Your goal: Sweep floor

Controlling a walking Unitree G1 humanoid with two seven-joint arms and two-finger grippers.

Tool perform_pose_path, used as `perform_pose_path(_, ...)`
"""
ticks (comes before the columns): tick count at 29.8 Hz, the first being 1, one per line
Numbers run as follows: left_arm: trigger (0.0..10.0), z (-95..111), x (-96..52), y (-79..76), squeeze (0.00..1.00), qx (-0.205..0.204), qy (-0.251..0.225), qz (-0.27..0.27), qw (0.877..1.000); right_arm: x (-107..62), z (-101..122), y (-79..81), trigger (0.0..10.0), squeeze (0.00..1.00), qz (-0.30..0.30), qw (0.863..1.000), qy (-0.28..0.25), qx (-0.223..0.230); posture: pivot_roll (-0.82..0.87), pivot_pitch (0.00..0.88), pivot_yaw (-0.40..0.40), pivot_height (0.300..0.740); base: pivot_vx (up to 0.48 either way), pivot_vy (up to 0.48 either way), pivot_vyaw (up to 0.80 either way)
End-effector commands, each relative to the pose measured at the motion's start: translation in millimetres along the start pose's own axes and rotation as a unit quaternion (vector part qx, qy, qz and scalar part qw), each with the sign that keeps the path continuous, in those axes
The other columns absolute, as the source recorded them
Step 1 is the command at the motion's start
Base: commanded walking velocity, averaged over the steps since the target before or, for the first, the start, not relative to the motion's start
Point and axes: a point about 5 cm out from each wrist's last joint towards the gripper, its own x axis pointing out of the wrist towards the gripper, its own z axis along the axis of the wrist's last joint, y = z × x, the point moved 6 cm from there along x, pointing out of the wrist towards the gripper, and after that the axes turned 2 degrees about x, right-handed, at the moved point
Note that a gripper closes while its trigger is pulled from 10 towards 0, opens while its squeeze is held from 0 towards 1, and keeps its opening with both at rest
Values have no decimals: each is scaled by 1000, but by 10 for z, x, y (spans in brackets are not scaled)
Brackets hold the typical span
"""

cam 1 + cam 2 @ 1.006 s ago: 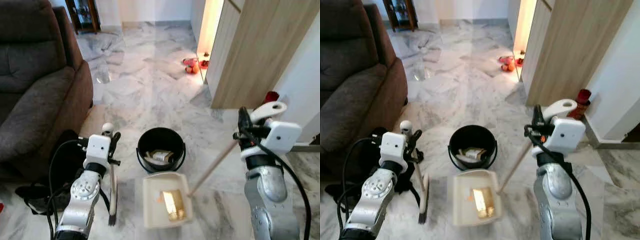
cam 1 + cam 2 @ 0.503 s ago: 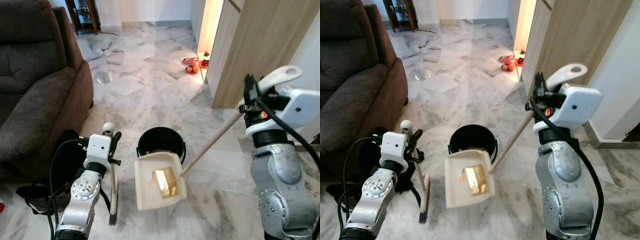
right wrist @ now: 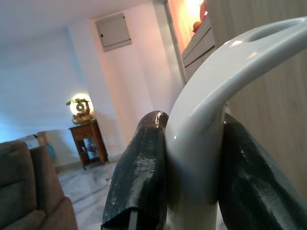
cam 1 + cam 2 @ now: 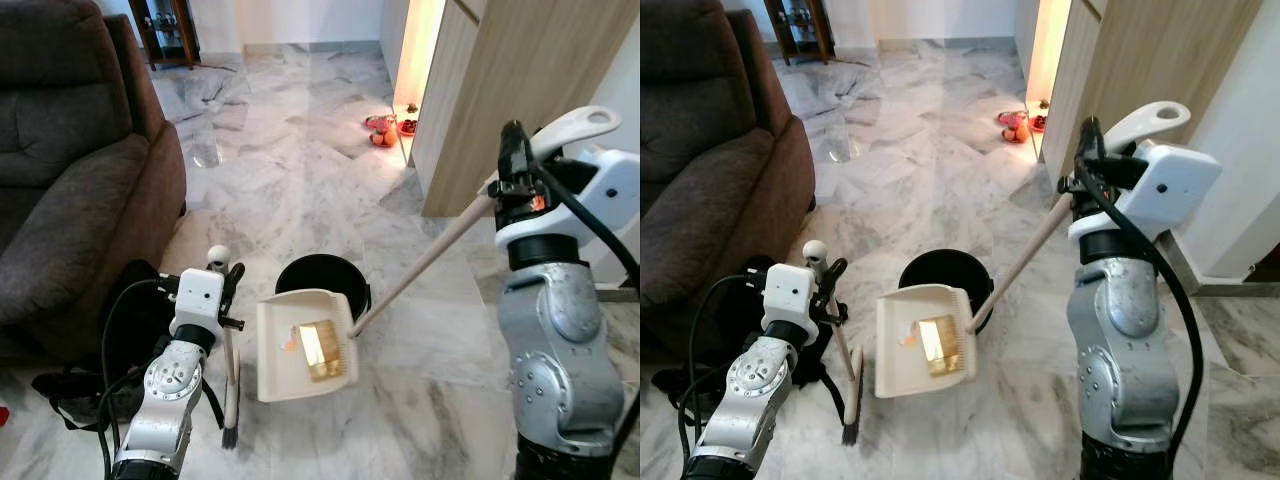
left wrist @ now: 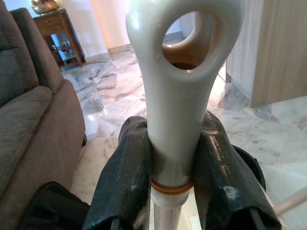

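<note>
Two hands are clamped: right hand [image 4: 515,170] holds the dustpan [image 4: 300,345] at frame centre, overlapping the bucket [image 4: 320,275]; left hand [image 4: 228,285] grips the broom [image 4: 230,400].

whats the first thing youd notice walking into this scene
The cream dustpan, lifted and tilted in front of the black bucket with yellowish debris in it, held by its long handle in the right end effector. The left end effector grips a broom standing beside the brown sofa.
</note>
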Motion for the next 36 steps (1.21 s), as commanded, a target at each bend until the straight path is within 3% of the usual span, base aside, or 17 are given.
perform_pose_path(1,10000,100,34,51,0,8,-22,2,1000,49,176,77,10000,0,9,999,-41,9,111,59,46,740,0,0,0)
perform_pose_path(10,10000,110,18,102,0,12,-23,9,1000,109,199,100,10000,0,10,999,-50,10,118,78,46,740,0,0,0)
perform_pose_path(19,10000,109,-23,125,0,12,-27,16,999,98,-51,48,10000,0,1,1000,-28,1,124,87,42,740,0,0,0)
perform_pose_path(30,10000,120,-38,116,0,22,-31,17,999,104,-112,84,10000,0,10,1000,-28,1,139,74,34,740,0,0,0)
perform_pose_path(36,10000,119,-40,128,0,24,-30,20,999,110,-112,90,10000,0,13,999,-30,1,137,70,34,740,269,0,0)
